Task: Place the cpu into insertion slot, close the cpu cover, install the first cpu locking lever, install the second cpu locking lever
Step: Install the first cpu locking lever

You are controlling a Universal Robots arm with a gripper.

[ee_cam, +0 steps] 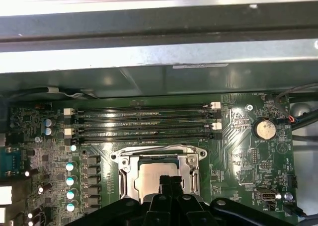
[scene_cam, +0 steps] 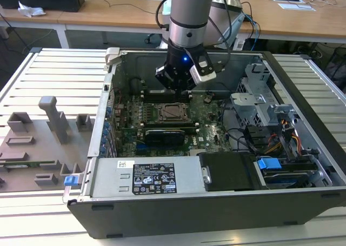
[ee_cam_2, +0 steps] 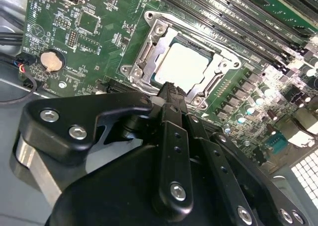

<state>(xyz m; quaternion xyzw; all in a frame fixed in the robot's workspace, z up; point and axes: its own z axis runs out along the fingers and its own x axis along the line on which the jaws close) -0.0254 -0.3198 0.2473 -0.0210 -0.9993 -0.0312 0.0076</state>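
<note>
Black and jointed, the end effector (ee_cam_2: 170, 88) hangs over the socket area of the motherboard (ee_cam_2: 94, 47), its two slim fingers pressed together with nothing between them. In both wrist views the joined fingertips sit just above the near edge of the cpu (ee_cam_2: 185, 66), and whether they actually touch it cannot be told. In the exterior view the end effector (scene_cam: 175, 86) hangs from the arm inside the open computer case (scene_cam: 303, 165), directly over the board.

The cpu, a flat square with a pale, matte metal top, lies seated in the insertion slot (ee_cam: 130, 172). The cpu cover (ee_cam_2: 149, 52), a thin silver-grey frame with a square window, lies flat around it, screw heads at its corners (the chip shows brightly through the window). The locking levers are hard to make out along the frame's edges, so their position cannot be told.

Four long, dark memory slots (ee_cam: 141, 121) run parallel just beyond the socket, with pale clips at their ends. A round silvery coin battery (ee_cam: 265, 129) sits on the green board to one side. Black linkage plates with shiny bolts block the near part of the socket in both wrist views. The case rests on a ribbed metal surface (scene_cam: 54, 73).
</note>
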